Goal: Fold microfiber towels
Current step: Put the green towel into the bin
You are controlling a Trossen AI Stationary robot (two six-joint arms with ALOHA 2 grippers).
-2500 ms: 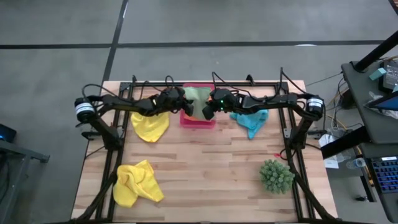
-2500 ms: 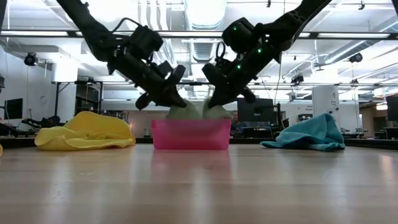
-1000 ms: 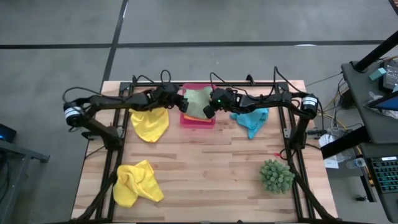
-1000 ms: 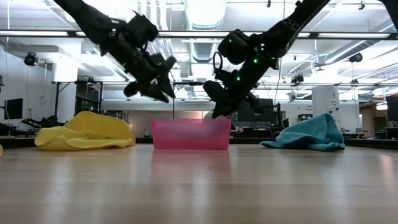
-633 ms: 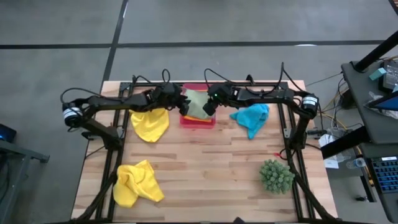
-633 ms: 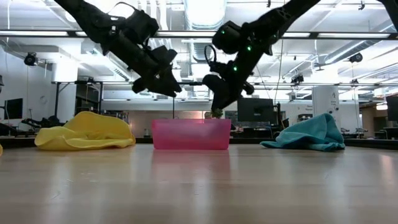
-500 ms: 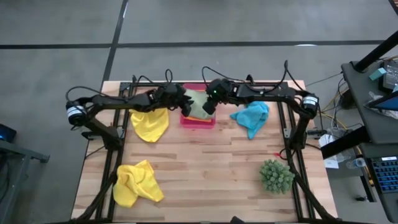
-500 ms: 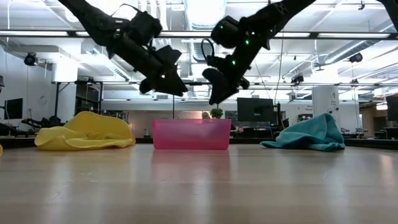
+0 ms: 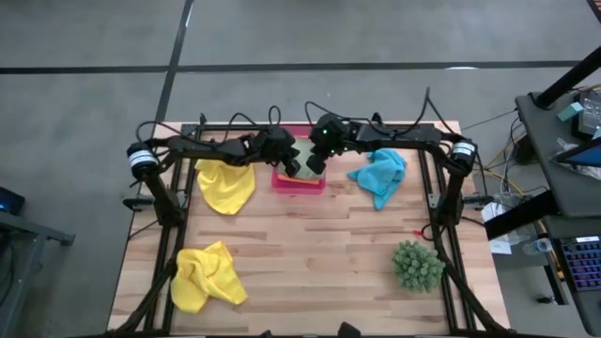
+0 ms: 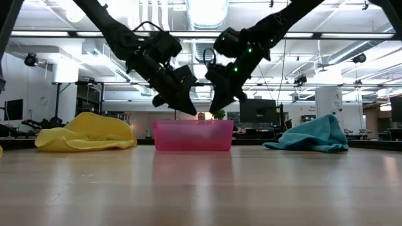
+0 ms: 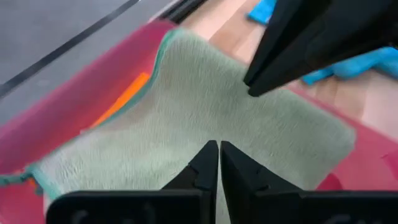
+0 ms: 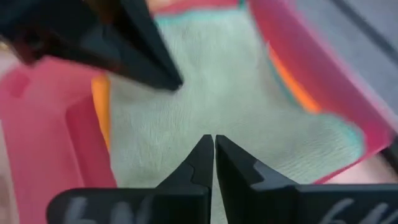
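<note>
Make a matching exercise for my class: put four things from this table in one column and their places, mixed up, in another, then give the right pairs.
Things:
1. green towel
2. blue towel
3. plant
4. both grippers: left, right

Places:
A. near right part of the table
B. in the pink tray
C. shut, above the tray
D. on the table right of the tray

Pairs: 1-B, 2-D, 3-A, 4-C

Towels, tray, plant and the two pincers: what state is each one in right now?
Light green towel: lying flat in the tray, on top of the orange one.
Orange towel: under it, only edges showing.
Pink tray: upright, holding both.
Two yellow towels: crumpled, unfolded.
Turquoise towel: crumpled, unfolded.
Spiky plant: upright.
Left pincer: shut, empty, above the tray.
Right pincer: shut, empty, above the tray.
</note>
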